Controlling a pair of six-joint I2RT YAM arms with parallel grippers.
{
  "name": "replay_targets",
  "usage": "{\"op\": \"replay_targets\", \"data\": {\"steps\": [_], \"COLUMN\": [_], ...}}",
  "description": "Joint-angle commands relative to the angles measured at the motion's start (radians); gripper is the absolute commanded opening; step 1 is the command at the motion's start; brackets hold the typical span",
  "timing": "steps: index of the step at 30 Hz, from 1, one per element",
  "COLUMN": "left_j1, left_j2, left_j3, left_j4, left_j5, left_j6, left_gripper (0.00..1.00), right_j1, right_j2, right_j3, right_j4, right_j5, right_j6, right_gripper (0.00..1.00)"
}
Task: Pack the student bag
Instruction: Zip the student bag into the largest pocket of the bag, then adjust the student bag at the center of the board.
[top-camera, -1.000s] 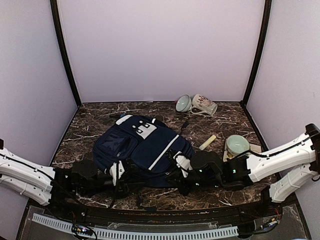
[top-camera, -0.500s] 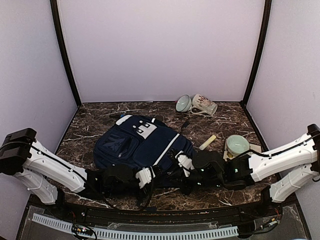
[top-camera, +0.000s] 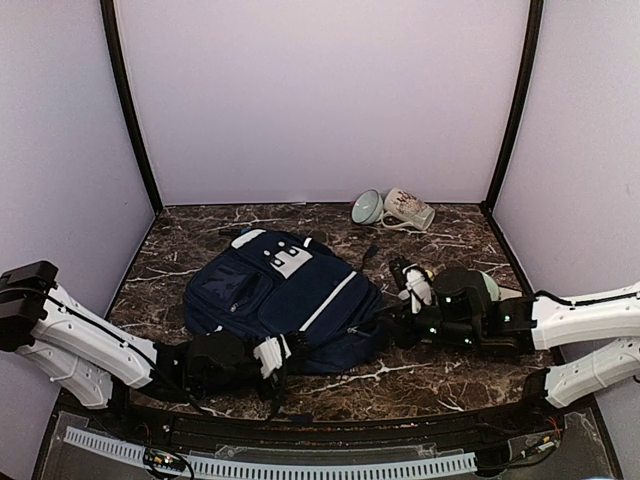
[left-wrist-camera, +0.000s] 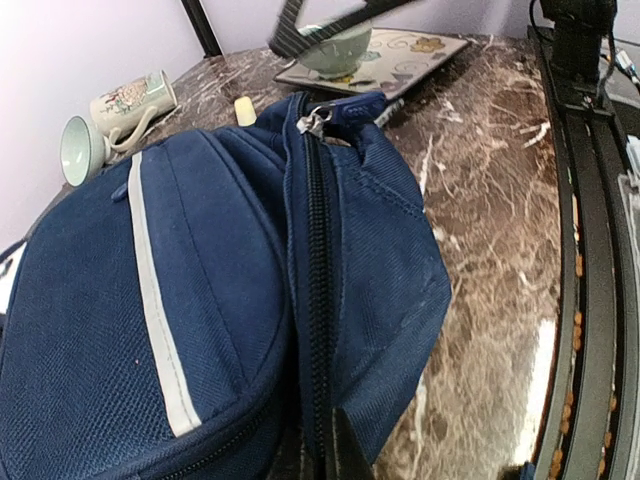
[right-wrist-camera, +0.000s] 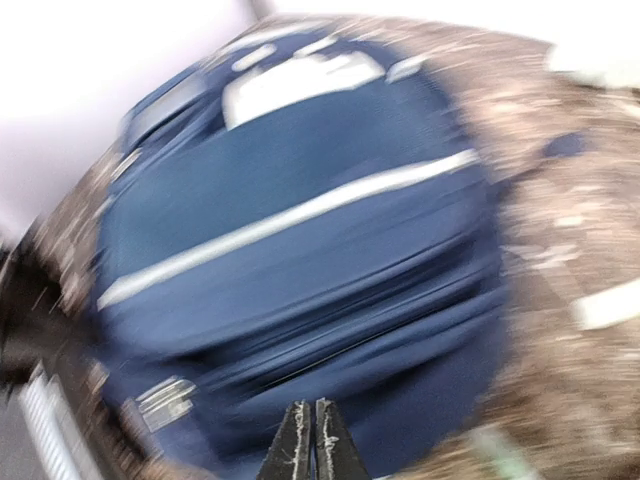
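left gripper (left-wrist-camera: 322, 452) clamped on student bag (top-camera: 290, 295) near edge; right gripper (right-wrist-camera: 307, 440) closed, just right of bag.

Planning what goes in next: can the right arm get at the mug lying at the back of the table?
Probably yes: bare table lies between the right gripper and the mug, though its jaws are shut and must open first.

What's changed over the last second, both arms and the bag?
The left pincer moved right along the student bag's near edge and closed on its zip seam. The right pincer, shut and empty as far as the blur shows, pulled back to the right, off the bag. The bag and the mug at the back stayed put.
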Motion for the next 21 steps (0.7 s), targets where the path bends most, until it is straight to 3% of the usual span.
{"op": "replay_targets", "data": {"steps": [1, 5, 15, 21], "left_j1": [-0.005, -0.006, -0.006, -0.006], "left_j2": [-0.103, -0.164, -0.193, -0.217], "left_j3": [-0.075, -0.115, -0.152, -0.161], "left_j4": [-0.062, -0.078, -0.087, -0.111], "left_j5": [-0.045, -0.049, -0.139, -0.332], "left_j6": [-0.052, -0.070, -0.096, -0.128], "left_gripper": [0.00, 0.00, 0.00, 0.00], "right_j1": [-0.127, -0.189, -0.188, -0.115], "right_j2": [-0.037, 0.011, 0.071, 0.097], "right_j3": [-0.038, -0.035, -0.062, -0.081], "right_j4": [0.059, 0.094, 0.206, 0.249], "right_j5": [0.016, -0.027, -0.207, -0.221], "right_j6": [0.020, 0.007, 0.016, 0.041], "right_gripper": [0.00, 0.00, 0.00, 0.00]}}
